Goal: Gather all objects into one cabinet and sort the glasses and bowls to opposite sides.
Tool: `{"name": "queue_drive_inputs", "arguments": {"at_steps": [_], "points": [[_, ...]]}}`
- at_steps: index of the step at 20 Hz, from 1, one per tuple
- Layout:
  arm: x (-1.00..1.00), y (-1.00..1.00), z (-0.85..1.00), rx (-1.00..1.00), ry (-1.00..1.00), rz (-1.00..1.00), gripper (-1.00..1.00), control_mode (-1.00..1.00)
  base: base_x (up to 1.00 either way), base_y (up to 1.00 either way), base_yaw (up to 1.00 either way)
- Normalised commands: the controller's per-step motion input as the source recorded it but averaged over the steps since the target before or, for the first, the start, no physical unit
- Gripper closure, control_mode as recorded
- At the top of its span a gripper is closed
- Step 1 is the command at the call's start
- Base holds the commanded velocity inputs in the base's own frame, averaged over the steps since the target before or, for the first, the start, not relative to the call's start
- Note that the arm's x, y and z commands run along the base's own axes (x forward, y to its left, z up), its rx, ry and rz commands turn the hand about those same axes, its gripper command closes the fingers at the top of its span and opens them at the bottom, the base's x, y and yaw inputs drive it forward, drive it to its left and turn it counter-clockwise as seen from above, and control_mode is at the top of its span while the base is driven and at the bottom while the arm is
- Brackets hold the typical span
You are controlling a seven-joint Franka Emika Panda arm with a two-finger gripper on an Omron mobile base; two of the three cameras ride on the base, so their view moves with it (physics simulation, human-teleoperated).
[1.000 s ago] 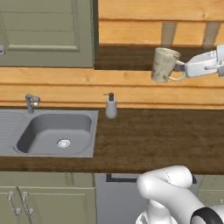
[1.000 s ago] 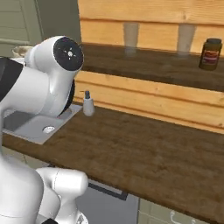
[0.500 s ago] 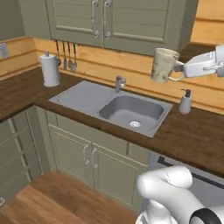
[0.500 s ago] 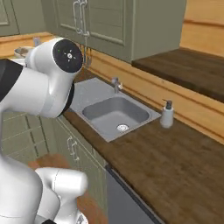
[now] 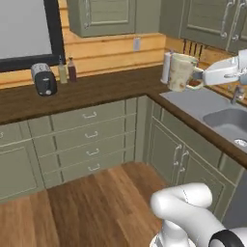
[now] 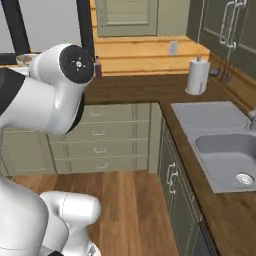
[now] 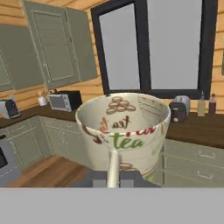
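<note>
A beige speckled mug [image 5: 182,72] with brown lettering hangs in the air over the floor in front of the counter corner, upright, mouth up. My gripper [image 5: 199,75] is shut on its handle, reaching in from the right of the left base view. In the hand view the mug [image 7: 124,127] looms close, its handle running down between my gripper [image 7: 113,177] tips. Olive-green wall cabinets [image 5: 103,17] hang above the counter, one with its door open. The other glasses and the bowl are out of view.
A dark wood counter [image 5: 96,91] wraps an L-shaped corner over panelled base cabinets [image 5: 91,140]. On it stand a toaster [image 5: 44,79], two bottles [image 5: 66,71] and a paper towel roll [image 6: 196,76]. A grey sink [image 6: 227,160] lies at the right. Wooden floor fills the corner.
The whole scene has swung across both base views as the base turned: sink and soap dispenser slid right, the corner counter and window came in. The mug stays gripped the same way.
</note>
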Motion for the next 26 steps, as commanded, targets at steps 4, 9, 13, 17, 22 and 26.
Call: {"name": "queue_drive_inputs", "arguments": {"at_steps": [4, 9, 13, 17, 22, 26], "points": [[0.0, 0.0, 0.0, 0.0, 0.0, 0.0, 1.0, 1.0, -0.21, 0.57, 0.89], [0.0, 0.0, 0.0, 0.0, 0.0, 0.0, 1.0, 1.0, -0.03, 0.63, 0.88], [0.0, 0.0, 0.0, 0.0, 0.0, 0.0, 1.0, 1.0, 0.0, 0.62, 0.81], [0.0, 0.0, 0.0, 0.0, 0.0, 0.0, 1.0, 1.0, 0.0, 0.55, 0.77], [0.0, 0.0, 0.0, 0.0, 0.0, 0.0, 1.0, 1.0, 0.0, 0.6, 0.74], [0.0, 0.0, 0.0, 0.0, 0.0, 0.0, 1.0, 1.0, 0.29, 1.0, 0.48]]}}
